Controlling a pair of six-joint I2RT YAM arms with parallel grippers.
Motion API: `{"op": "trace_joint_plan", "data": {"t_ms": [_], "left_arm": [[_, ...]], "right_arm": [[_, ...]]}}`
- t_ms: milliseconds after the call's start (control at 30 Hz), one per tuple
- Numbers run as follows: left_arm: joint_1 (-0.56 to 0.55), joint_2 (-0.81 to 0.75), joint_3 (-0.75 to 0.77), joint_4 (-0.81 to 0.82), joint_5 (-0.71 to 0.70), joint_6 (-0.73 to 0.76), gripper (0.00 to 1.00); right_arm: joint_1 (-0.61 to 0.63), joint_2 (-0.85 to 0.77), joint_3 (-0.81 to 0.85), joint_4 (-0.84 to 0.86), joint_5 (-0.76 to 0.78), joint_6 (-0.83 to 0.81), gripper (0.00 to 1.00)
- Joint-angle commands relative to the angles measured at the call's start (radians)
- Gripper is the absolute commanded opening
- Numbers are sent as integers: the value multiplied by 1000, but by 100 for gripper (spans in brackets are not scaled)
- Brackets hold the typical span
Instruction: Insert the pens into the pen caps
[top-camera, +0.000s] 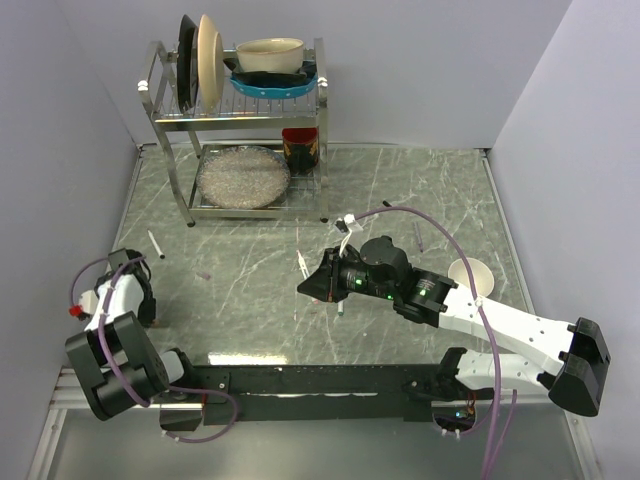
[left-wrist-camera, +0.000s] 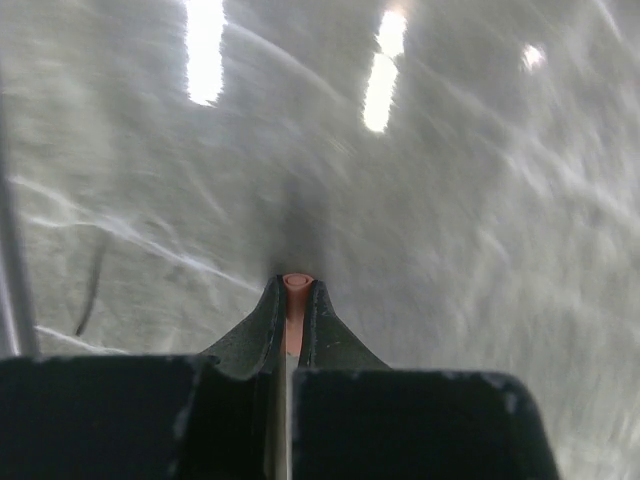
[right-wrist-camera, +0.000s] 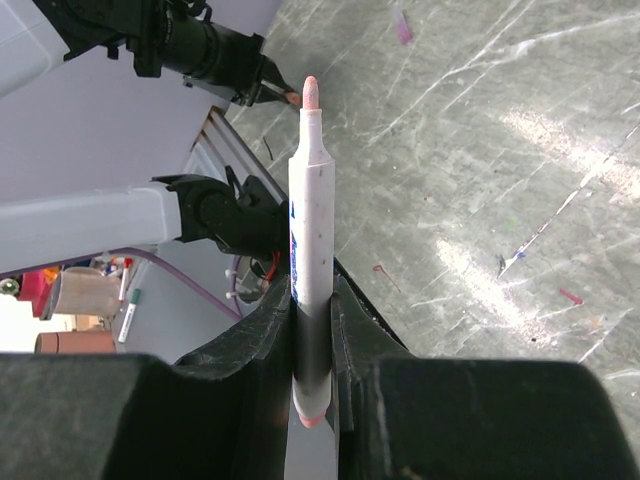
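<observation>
Over the marbled table (top-camera: 420, 200), my right claw (right-wrist-camera: 312, 300) is clamped on the pink-tipped pen (right-wrist-camera: 310, 190), and my left claw (left-wrist-camera: 291, 305) is pinched on the small pink cap (left-wrist-camera: 297, 283) (barely peeking out). Joining comes next, I judge: line nib with cap mouth, then push straight.

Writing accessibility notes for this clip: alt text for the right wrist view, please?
The right gripper clamps a white pen by its lower barrel, pink tip pointing away from the camera. Farther off, over the grey marbled table, the left gripper holds a pink cap.
</observation>
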Motion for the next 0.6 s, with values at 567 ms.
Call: {"op": "trace_joint_plan", "data": {"t_ms": [567], "left_arm": [[-576, -139, 71, 204, 625, 167, 1]], "right_arm": [[2, -19, -143, 132, 28, 62, 0]]}}
